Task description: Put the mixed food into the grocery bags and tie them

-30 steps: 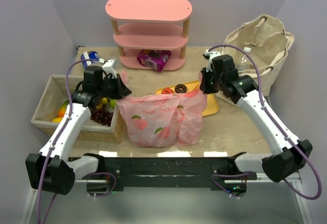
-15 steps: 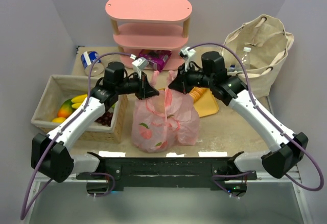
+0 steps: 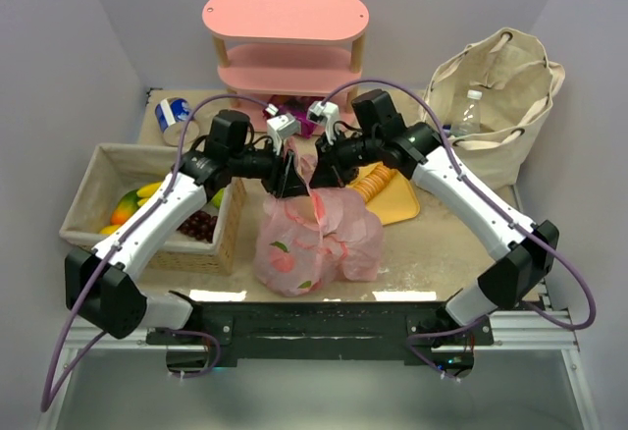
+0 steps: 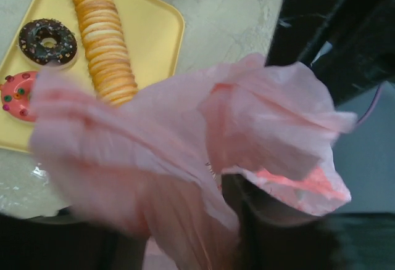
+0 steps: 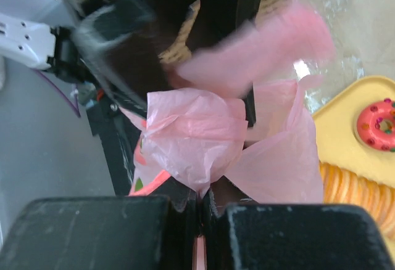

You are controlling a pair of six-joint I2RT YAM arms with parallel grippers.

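Left gripper [image 3: 290, 171]: at the bag's gathered top. It stands loose.

Pink plastic bag [image 3: 312, 245]: midway along the near edge of the table [image 3: 461, 253], between basket [image 3: 86, 171] and yellow tray [image 3: 400, 202].

Right gripper [image 3: 325, 160]: clamped on a pink handle.

Risk: as the left has no hold, the knot could slacken; over-pulling could tear the thin film.

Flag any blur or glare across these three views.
Top external: sharp, even light, glare patches on the table near edge. Left wrist: pink plastic bag motion-smeared at left, yellow tray crisp. Right wrist: bag's upper flap streaked, middle folds crisp, right fingers dark across the bottom.
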